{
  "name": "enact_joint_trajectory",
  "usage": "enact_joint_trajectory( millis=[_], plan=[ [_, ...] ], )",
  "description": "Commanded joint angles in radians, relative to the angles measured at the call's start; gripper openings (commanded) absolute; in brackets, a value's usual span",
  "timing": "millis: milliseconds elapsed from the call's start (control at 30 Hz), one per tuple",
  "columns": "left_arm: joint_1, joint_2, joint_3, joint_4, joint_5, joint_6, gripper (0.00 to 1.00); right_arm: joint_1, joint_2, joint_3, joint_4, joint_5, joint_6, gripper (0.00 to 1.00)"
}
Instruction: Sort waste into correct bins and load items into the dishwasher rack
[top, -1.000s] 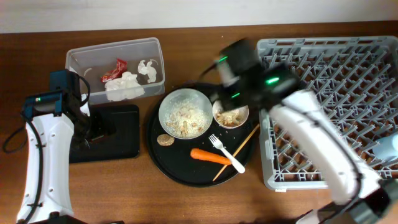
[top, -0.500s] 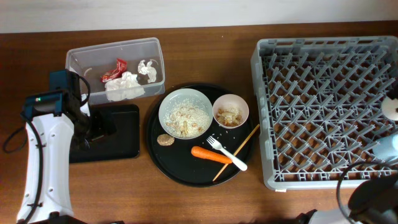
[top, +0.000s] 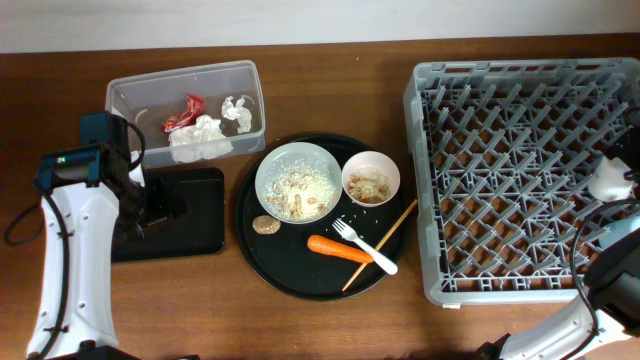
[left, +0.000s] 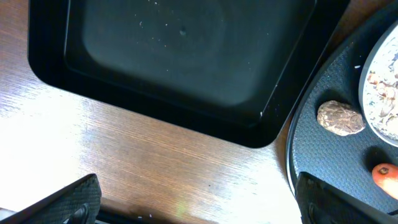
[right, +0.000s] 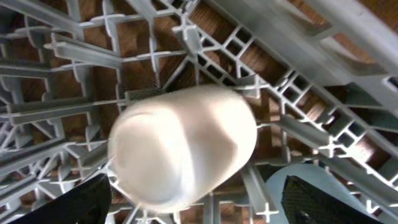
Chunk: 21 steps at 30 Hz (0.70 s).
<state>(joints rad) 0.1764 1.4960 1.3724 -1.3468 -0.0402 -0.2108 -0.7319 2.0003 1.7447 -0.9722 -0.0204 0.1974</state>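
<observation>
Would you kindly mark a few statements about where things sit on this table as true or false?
1. The red foil wrapper lies in the clear tub. True.
2. The carrot piece lies in the clear tub. False: it lies on the round black tray.
3. The white cup is at the right side of the dishwasher rack. True.
4. The white fork is loaded in the dishwasher rack. False: it lies on the round black tray, beside the carrot piece.
5. The left fingers grip something. False: they are wide apart with nothing between them.
</observation>
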Motion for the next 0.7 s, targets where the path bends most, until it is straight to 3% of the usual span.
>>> enact_joint_trajectory(
  millis=[0,167,333,467,667],
  plan=[
    [0.003,-0.019,0.000,0.000,0.002,-0.013,0.99,0.007,-0.010,0.016,-0.026,-0.127,-0.002,0.92],
    [0.003,-0.019,0.000,0.001,0.000,-0.013,0.99,0.196,-0.226,0.015,-0.116,-0.168,-0.094,0.92],
    [0.003,-0.019,0.000,0.001,0.001,-0.013,0.99,0.511,-0.371,0.015,-0.386,-0.129,-0.095,0.90],
    [-0.042,-0.019,0.000,0.026,0.004,-0.012,0.99,0.519,-0.377,0.014,-0.549,-0.037,-0.001,0.91],
    [-0.308,-0.019,0.000,0.117,0.037,-0.006,0.99,0.476,-0.513,-0.127,-0.568,-0.038,-0.053,0.91]
  ],
)
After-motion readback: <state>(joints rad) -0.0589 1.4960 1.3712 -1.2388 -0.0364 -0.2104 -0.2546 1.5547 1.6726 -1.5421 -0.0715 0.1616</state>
